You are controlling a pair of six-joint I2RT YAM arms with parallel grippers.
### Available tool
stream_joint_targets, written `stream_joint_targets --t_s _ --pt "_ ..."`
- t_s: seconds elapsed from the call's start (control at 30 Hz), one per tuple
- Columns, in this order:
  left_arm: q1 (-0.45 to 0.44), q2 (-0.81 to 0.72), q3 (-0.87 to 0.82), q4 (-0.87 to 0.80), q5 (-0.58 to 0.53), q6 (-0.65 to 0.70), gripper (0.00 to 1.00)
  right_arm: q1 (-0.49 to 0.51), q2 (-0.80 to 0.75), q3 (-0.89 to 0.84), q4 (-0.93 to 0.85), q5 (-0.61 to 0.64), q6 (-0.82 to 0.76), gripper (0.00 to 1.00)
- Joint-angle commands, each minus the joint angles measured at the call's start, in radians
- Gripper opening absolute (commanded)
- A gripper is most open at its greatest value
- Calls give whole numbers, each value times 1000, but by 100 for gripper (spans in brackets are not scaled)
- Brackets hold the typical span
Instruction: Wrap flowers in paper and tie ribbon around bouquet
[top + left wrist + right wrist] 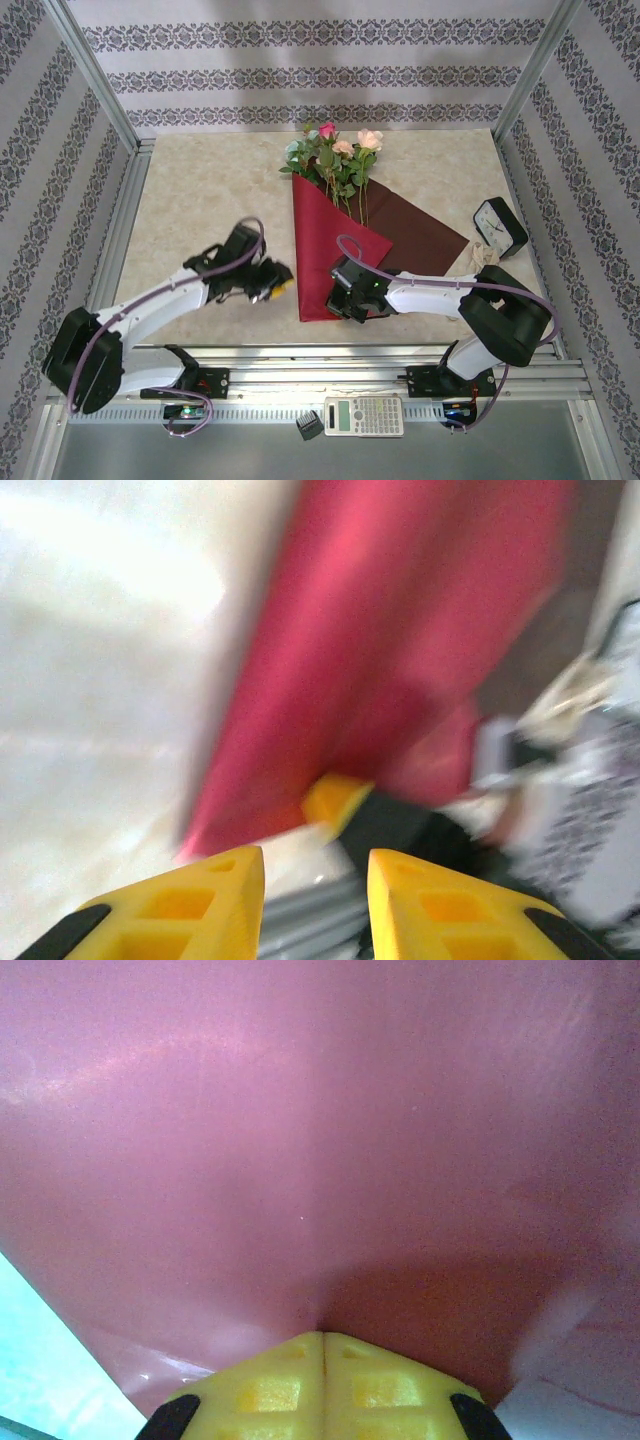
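Note:
The flowers (335, 152) lie at the table's back centre, their pink, peach and teal blooms sticking out above the paper. The crimson paper (322, 250) is folded over the stems, with a darker flap (415, 232) spread to the right. My right gripper (342, 298) sits at the paper's lower end, and its jaws (322, 1338) are shut on a fold of the paper (300, 1140). My left gripper (276, 284) hovers just left of the paper's lower edge. In the blurred left wrist view it (315, 865) is open and holds nothing, with the paper (400, 650) ahead. The cream ribbon (487, 256) lies bunched at the right.
A black alarm clock (500, 225) stands at the right edge, next to the ribbon. A calculator (363, 415) and a small black object (309, 425) lie below the front rail. Patterned walls and metal posts enclose the marble tabletop (210, 190).

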Motion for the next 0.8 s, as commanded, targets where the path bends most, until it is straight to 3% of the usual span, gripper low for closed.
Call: stream_joint_targets --t_s 0.0,0.3,0.6,0.77 --pt "-61 -42 -121 58 19 -149 33 -8 48 -23 -32 -8 0 0" --pt "-134 41 -174 277 5 -216 36 -9 74 -15 -13 -11 -2 0" --pt "-172 162 -140 279 -18 -201 34 -13 62 -23 -17 -8 -3 0" --pt "-172 206 -139 364 -16 -216 33 -14 57 -35 -11 -9 1 0"
